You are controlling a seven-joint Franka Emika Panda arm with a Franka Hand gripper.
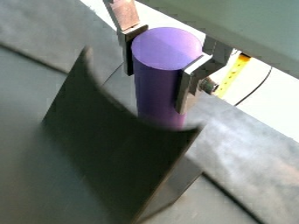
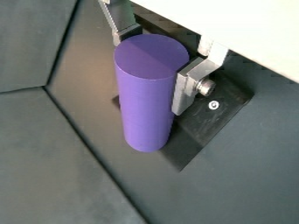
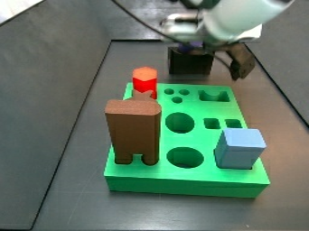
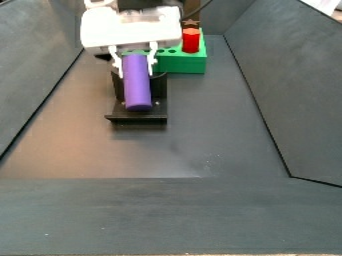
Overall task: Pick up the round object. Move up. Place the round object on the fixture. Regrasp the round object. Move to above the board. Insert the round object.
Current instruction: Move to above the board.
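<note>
— Looking at the gripper (image 1: 158, 63) first: where is it, and what do the fingers (image 2: 187, 83) hold?

— It hangs over the fixture (image 4: 136, 108), at the far end of the desk (image 4: 201, 140) behind the board (image 3: 187, 153). In both wrist views the silver fingers sit on opposite sides of the round purple peg (image 2: 149, 92), pressed against its upper part, so they are clamped on it.

— How does the peg stand?

— In a side view the purple peg (image 4: 136, 78) reaches down from the gripper (image 4: 134, 60) onto the dark fixture. In a wrist view its lower end meets the fixture's dark plate (image 1: 117, 140). Whether it rests fully in the notch I cannot tell.

— And the board?

— Green, flat on the desk, with round and square holes. A brown arch block (image 3: 132, 132) stands at its near left, a blue cube (image 3: 240, 148) at its near right, and a red hexagonal peg (image 3: 145, 80) stands at its far left corner. The gripper (image 3: 205, 50) is beyond it, apart from these pieces.
</note>
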